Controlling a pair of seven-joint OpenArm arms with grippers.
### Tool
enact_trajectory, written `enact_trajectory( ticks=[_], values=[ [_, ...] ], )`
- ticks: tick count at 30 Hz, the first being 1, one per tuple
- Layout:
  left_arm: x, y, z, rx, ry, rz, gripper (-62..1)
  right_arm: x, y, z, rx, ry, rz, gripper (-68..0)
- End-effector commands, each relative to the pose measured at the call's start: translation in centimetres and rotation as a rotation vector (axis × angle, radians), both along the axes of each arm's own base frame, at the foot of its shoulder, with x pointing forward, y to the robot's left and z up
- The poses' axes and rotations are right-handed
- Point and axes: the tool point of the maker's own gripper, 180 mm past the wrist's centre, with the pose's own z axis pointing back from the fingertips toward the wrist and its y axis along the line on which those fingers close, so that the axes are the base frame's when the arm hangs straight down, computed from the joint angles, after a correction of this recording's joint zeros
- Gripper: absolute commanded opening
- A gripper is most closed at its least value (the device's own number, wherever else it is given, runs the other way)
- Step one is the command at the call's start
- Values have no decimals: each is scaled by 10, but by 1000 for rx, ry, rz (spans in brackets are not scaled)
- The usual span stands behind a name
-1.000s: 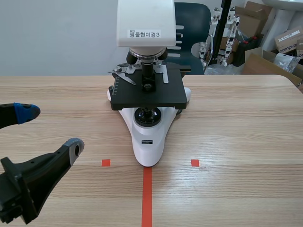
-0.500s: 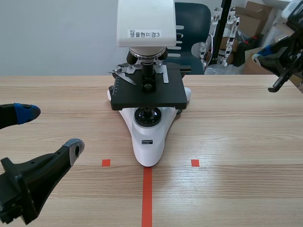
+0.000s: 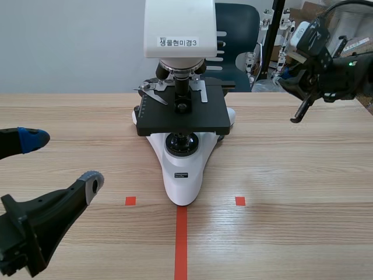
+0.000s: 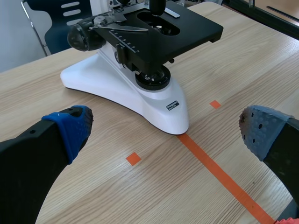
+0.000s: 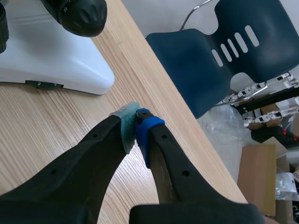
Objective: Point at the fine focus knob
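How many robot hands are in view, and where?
2. The left hand is open, low at the near left of the table; the right hand is shut, raised to the right of the microscope.

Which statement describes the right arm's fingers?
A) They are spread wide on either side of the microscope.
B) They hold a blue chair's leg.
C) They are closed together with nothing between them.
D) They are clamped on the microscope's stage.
C: in the right wrist view the right arm's fingers meet at their pads with nothing between them, and the microscope's white base lies ahead, apart from them.
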Motion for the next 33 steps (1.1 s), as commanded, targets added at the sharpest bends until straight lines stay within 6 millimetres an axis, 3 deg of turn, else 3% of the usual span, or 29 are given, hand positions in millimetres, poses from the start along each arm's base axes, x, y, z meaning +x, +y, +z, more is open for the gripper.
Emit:
enact_trajectory(
  ticks=[1, 7, 12, 33],
  values=[
    [1, -1, 6, -15, -19, 0, 14, 13, -6, 21, 15, -51, -15, -668],
    [1, -1, 6, -15, -19, 0, 14, 19, -1, 18, 60, -59, -12, -668],
    [1, -1, 6, -15, -19, 0, 14, 22, 4, 27, 73, -117, 3, -668],
    [1, -1, 6, -15, -19, 0, 14, 14, 40, 33, 177, -117, 104, -668]
  ],
)
